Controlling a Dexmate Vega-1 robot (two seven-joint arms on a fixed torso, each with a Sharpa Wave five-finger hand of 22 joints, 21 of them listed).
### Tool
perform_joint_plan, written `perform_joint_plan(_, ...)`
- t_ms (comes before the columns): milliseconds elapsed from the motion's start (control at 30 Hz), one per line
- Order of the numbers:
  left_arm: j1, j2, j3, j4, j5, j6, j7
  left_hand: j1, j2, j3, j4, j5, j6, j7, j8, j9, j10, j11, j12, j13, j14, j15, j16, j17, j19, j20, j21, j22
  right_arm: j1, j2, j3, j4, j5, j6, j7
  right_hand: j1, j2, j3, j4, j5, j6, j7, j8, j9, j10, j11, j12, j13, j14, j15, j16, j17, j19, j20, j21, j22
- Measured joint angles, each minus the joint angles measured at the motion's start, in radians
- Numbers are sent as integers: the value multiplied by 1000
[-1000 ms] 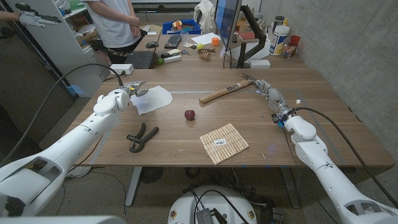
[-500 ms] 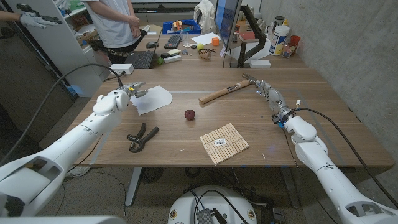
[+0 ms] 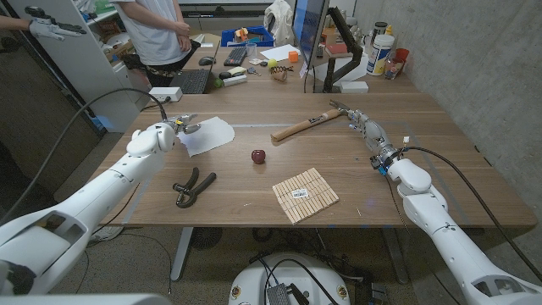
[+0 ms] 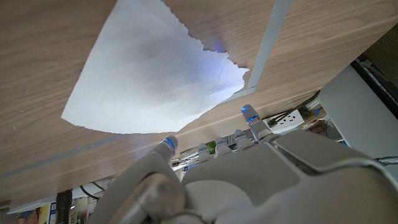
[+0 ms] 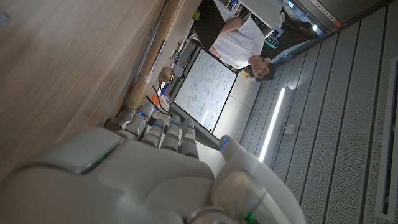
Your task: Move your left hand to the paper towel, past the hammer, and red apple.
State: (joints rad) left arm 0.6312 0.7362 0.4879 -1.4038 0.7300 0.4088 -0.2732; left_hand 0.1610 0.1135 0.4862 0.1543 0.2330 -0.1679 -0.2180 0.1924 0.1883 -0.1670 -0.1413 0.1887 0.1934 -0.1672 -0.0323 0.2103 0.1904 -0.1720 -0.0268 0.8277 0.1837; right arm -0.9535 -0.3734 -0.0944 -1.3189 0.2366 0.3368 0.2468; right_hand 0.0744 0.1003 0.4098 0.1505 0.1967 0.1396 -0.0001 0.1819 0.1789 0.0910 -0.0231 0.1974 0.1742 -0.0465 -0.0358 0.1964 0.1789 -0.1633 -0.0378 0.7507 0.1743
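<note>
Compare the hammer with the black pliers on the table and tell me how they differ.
The hammer has a pale wooden handle and metal head; the pliers are dark all over. The hammer is one long straight piece; the pliers are shorter, with two handles spread apart. The hammer lies by the right robot hand, the pliers nearer the left arm. Both lie flat on the table, unheld.

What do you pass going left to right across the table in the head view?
Left hand → black pruning shears → white paper towel → red apple → wooden slat mat → right hand
</note>
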Motion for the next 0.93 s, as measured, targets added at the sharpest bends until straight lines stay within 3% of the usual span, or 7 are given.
perform_joint_plan(933,-45,-20,43,61,18,-13,-26,0,0,-4,4,0,0,0,4,0,0,0,0,0,0,0,0,0,0,0,-7,0,-16,-17,9,-14,-6,-1,-6,0,0,-1,1,0,2,2,0,0,2,2,0,0,0,0,0,0,4,4,-7,0)
